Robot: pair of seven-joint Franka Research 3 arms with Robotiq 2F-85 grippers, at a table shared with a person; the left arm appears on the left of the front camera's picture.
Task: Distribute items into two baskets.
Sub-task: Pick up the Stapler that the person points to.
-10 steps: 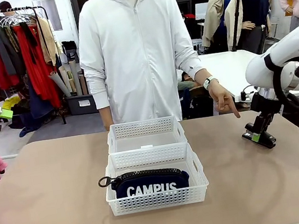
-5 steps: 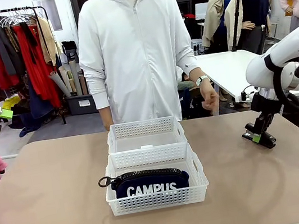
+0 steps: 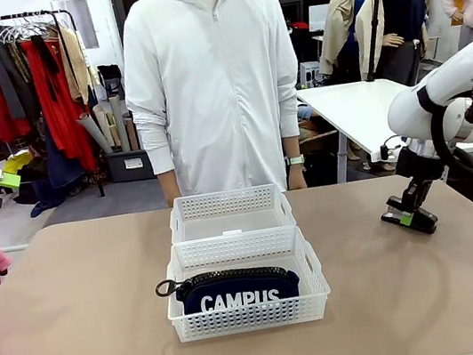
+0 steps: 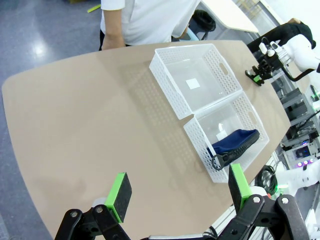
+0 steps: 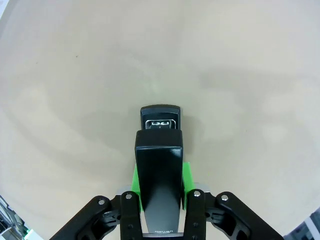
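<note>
My right claw [image 5: 160, 183] is clamped on the stapler [image 5: 159, 145], its green pads pressed to both sides. The stapler sits on the table [image 3: 79, 319] at the right, well apart from the baskets. My left claw [image 4: 178, 189] hangs wide open off to the left, holding nothing. The pouch [image 3: 239, 290] lies in the near basket [image 3: 251, 317], and the far basket [image 3: 227, 203] stands just behind it.
</note>
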